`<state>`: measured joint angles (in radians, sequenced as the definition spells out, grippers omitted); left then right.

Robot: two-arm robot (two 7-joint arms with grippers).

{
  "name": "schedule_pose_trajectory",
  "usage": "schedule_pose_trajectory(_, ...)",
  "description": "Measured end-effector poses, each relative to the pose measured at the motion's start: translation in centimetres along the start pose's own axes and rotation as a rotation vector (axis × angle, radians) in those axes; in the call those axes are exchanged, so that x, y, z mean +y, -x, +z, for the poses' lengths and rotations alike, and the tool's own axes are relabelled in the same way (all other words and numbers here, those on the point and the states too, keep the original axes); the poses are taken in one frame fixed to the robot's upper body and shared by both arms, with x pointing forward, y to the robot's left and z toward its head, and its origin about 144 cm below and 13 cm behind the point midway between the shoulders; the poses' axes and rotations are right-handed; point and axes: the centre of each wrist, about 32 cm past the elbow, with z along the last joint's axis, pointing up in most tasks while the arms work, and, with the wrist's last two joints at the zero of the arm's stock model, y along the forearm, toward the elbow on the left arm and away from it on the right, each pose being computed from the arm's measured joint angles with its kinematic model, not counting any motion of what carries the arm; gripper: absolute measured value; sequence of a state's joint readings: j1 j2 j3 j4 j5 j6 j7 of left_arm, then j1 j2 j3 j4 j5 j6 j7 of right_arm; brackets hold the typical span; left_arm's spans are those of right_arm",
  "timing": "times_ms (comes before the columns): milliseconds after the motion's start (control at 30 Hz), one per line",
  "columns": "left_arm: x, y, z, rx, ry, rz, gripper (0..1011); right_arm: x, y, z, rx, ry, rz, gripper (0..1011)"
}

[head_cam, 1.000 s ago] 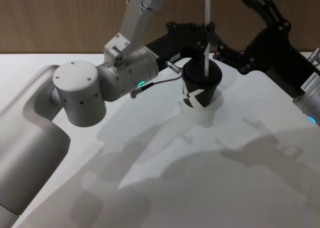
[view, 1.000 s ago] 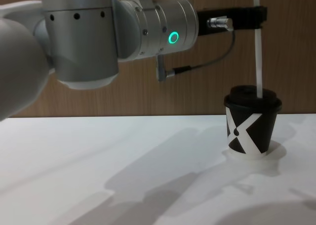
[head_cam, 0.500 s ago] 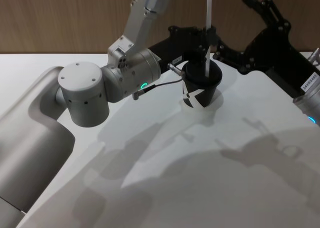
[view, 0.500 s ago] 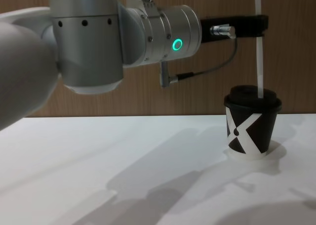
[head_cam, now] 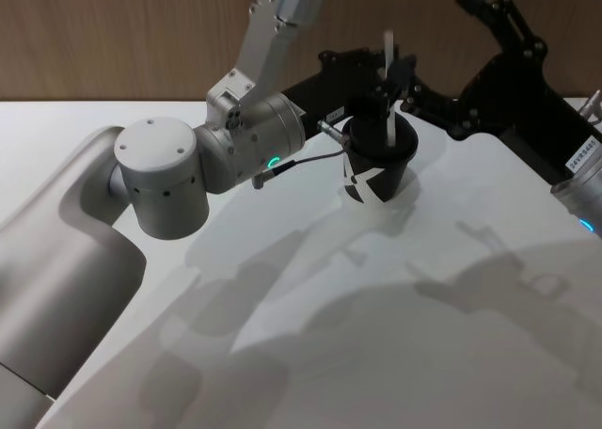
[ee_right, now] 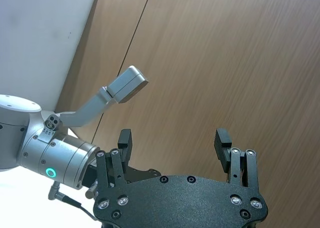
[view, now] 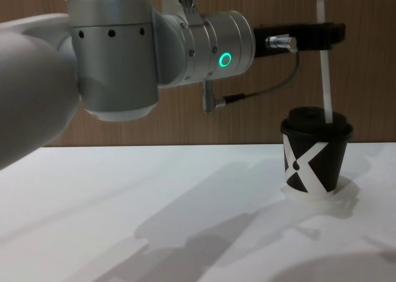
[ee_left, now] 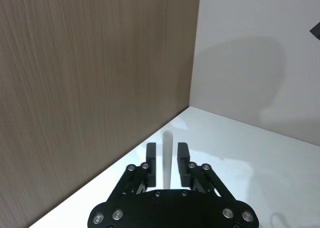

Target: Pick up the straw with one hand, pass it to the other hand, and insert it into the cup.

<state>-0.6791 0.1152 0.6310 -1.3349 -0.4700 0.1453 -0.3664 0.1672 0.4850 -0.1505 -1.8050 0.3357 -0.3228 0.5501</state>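
The black cup (head_cam: pixel 376 170) (view: pixel 315 161) with a white X mark stands on the white table, far centre. The white straw (head_cam: pixel 387 48) (view: pixel 324 72) stands in its lid, leaning slightly, with its top end above my left gripper (head_cam: pixel 390 83) (view: pixel 328 34). In the left wrist view the straw (ee_left: pixel 166 143) runs between the left gripper's (ee_left: pixel 166 155) fingers with a narrow gap on each side, so the gripper is open around it. My right gripper (head_cam: pixel 437 48) (ee_right: pixel 173 138) hangs open above and to the right of the cup, holding nothing.
The white table (head_cam: pixel 395 335) runs up to a wooden wall (head_cam: pixel 141 34) just behind the cup. The bulky silver left arm (head_cam: pixel 207 156) (view: pixel 142 53) spans the left side above the table; it also shows in the right wrist view (ee_right: pixel 55 158).
The straw has slid down into the cup, and its top end now shows in both views. The left arm has shifted slightly to the right and down. The right arm has not moved.
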Motion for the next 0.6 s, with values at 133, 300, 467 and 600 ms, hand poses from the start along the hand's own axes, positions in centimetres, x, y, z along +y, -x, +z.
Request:
schedule_pose_trajectory(133, -0.05, -0.01, -0.05, 0.001, 0.000, 0.000, 361, 0.00, 0.00, 0.00, 0.000, 0.000, 0.000, 1001)
schedule_pose_trajectory(300, -0.07, -0.01, -0.08, 0.002, -0.001, 0.000, 503, 0.00, 0.00, 0.00, 0.000, 0.000, 0.000, 1001)
schedule_pose_trajectory(467, -0.10, -0.03, -0.10, 0.002, -0.001, 0.000, 668, 0.00, 0.00, 0.00, 0.000, 0.000, 0.000, 1001)
schedule_pose_trajectory(600, -0.11, -0.03, -0.10, 0.002, -0.001, 0.000, 792, 0.00, 0.00, 0.00, 0.000, 0.000, 0.000, 1001)
